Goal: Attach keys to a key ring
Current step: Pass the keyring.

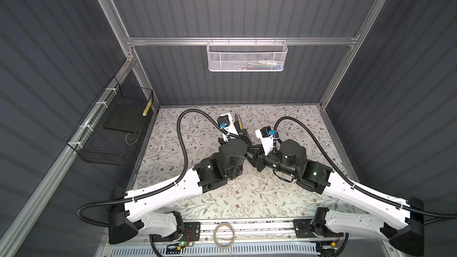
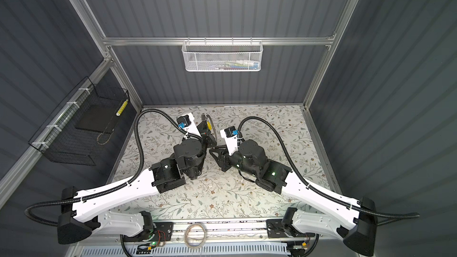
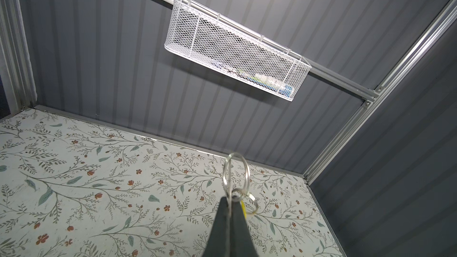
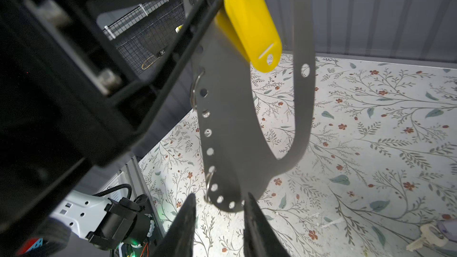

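With left arm (image 1: 158,190) and right arm (image 1: 356,189) bent inward mid-frame, the left claw (image 3: 231,200) pinched the one key ring (image 4: 230,119) aloft, one yellow key (image 4: 252,21) dangling, the right claw (image 4: 220,195) stood narrowly parted about its lower end, and one lilac key (image 4: 430,237) lay lower-right on the bench (image 4: 371,132).

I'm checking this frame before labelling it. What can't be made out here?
- Yellow key: only its plastic head shows in the right wrist view. The left gripper hides all but a sliver in the left wrist view.
- Lilac key: blurred and cut off by the right wrist view's corner; not found in the top views.
- Right gripper: jaws apart at the lower end of the key ring; contact unclear.
- White basket: contents too small behind the mesh.
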`<state>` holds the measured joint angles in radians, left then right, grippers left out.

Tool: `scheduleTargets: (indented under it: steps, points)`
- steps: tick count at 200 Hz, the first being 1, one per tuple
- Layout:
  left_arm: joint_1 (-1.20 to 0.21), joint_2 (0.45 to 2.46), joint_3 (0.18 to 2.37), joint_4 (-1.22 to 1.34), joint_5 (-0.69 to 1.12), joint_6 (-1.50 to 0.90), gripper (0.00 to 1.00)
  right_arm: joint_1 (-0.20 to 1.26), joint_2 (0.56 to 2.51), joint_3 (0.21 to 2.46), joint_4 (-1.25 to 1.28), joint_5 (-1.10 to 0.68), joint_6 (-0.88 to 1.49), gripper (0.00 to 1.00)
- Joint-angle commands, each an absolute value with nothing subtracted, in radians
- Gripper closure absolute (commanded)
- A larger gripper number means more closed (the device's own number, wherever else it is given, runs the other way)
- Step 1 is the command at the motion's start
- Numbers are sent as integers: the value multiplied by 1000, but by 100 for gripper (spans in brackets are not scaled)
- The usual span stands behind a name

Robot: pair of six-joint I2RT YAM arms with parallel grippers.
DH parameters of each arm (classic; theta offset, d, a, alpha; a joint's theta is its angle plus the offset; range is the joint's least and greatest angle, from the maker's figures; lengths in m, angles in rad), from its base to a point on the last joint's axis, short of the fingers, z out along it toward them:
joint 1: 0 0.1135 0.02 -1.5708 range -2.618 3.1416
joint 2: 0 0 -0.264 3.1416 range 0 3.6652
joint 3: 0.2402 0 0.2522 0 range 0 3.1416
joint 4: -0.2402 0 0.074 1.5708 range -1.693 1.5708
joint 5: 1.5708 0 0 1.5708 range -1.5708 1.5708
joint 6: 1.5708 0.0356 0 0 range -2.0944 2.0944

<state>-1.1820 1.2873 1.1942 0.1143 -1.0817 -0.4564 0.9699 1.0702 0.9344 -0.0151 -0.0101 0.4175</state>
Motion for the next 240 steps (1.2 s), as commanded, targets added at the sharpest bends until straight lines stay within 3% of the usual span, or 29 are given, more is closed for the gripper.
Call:
scheduleTargets:
  steps: [1,93,240]
  points:
    - [-1179,1293,1228,138,-1100,-454,100,977,1068,964,-12,30,413,72]
    - [-1180,1287,1221,132,-1093,-459,100,976,1077,985,-30,-8,401,100]
    - [-1179,1259,1173,168,-1172,-469,100,977,996,942,2,68,472,100]
